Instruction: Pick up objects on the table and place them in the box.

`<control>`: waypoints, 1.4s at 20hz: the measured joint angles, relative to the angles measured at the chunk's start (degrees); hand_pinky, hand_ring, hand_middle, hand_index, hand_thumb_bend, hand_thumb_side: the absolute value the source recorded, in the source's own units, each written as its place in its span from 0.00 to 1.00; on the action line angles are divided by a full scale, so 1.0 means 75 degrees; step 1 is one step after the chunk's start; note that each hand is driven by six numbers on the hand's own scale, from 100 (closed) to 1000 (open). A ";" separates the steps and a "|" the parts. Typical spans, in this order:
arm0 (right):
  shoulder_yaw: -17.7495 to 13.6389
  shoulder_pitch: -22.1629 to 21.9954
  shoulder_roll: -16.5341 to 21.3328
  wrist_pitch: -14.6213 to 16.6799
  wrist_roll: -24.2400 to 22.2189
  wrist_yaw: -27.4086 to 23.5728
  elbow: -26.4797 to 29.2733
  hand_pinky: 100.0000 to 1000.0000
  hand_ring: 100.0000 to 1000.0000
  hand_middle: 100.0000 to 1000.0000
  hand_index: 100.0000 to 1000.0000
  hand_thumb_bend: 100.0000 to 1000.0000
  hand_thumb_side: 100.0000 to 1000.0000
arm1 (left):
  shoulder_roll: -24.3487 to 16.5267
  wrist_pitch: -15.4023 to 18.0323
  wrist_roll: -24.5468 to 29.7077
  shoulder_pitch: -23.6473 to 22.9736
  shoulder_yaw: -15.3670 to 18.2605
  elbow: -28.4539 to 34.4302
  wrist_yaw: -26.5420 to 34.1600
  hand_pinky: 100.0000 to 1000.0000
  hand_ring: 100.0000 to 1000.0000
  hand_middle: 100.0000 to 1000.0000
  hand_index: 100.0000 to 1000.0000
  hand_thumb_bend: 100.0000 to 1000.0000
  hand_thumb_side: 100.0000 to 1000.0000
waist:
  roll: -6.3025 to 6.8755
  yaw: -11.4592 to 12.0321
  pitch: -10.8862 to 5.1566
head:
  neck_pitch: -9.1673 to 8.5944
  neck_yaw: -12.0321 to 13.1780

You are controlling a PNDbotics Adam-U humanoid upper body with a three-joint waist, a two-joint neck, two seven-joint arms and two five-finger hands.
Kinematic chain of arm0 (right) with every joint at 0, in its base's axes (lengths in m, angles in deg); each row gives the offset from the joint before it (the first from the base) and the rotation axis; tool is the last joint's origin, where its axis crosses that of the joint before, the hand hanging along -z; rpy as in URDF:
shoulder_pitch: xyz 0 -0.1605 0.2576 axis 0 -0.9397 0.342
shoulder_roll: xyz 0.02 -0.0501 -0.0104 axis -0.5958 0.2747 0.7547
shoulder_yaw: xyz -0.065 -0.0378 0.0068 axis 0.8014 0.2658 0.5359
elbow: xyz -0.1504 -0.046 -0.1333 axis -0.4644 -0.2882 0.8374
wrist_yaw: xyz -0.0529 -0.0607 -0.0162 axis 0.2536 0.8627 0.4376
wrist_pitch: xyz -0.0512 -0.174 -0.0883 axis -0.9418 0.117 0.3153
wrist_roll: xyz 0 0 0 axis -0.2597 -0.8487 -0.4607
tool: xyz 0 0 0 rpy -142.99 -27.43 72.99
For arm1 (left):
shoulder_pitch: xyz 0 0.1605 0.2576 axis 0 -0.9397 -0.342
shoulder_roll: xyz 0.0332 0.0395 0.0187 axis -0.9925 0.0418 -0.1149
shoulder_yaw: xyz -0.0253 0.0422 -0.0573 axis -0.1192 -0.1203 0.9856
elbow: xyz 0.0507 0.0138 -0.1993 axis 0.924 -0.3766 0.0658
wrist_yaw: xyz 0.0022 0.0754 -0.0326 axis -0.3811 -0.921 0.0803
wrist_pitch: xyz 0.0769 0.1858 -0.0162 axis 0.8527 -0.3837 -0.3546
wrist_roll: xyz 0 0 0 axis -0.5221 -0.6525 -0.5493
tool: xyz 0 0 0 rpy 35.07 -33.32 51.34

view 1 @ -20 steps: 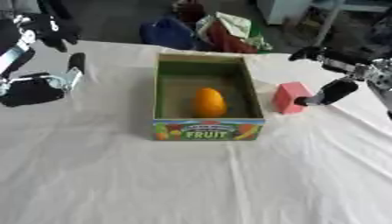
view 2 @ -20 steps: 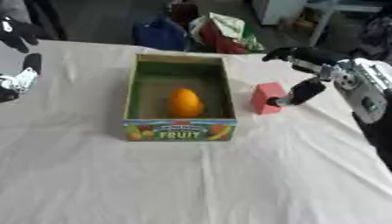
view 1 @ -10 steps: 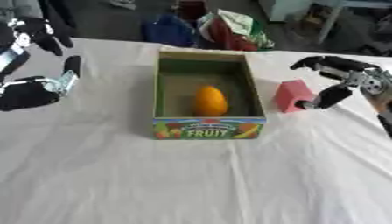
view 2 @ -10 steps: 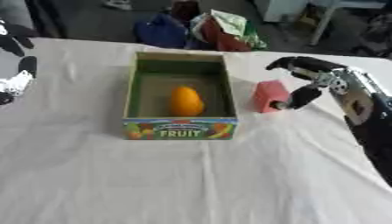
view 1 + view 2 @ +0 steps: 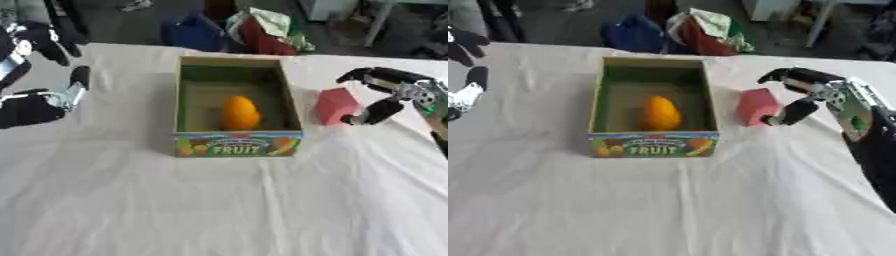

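Pink block (image 5: 756, 106) sits on the white cloth (image 5: 219, 205), just at 3 o'clock of the box (image 5: 236, 144). My right hand (image 5: 802, 95) is spread beside it, thumb touching its side. An orange fruit (image 5: 239, 113) lies inside the box. My left hand (image 5: 44, 75) rests spread at 9 o'clock.

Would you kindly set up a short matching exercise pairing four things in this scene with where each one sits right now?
Things:
1. orange fruit
2. pink block
3. right hand
4. left hand

Places:
A. on the cloth just right of the box
B. at the left edge of the table, away from the box
C. inside the box
D. right beside the block, fingers spread around its far and right sides

Pairs: 1-C, 2-A, 3-D, 4-B
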 measured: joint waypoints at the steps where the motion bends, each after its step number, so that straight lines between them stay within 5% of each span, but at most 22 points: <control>1: -0.0001 0.0013 -0.0019 0.0002 0.0003 0.0009 -0.0023 0.88 0.96 0.90 0.93 0.30 0.21 | 0.0000 0.0001 0.0008 -0.0002 0.0000 0.0000 0.0001 0.61 0.54 0.57 0.81 0.00 0.47 | 0.0005 0.0000 0.0002 | 0.0001 -0.0003; 14: -0.0044 0.0055 -0.0168 0.0008 0.0260 0.0071 -0.0095 0.83 0.91 0.74 0.83 0.20 0.18 | 0.0007 0.0031 0.0078 -0.0055 -0.0003 -0.0003 0.0018 0.61 0.54 0.57 0.81 0.00 0.47 | 0.0037 -0.0001 0.0017 | 0.0067 -0.0063; 19: -0.0045 0.0050 -0.0176 0.0022 0.0355 0.0069 -0.0088 0.79 0.86 0.55 0.71 0.14 0.14 | 0.0009 0.0032 0.0082 -0.0059 -0.0004 -0.0006 0.0019 0.61 0.54 0.57 0.81 0.00 0.47 | 0.0032 0.0000 0.0017 | 0.0069 -0.0103; 28: 0.0052 -0.0089 -0.0076 0.0073 0.0464 -0.0457 0.0844 0.79 0.85 0.53 0.70 0.10 0.11 | 0.0009 0.0022 0.0072 -0.0129 -0.0001 -0.0049 0.0019 0.61 0.54 0.57 0.81 0.00 0.47 | -0.0005 -0.0040 0.0043 | 0.0069 -0.0104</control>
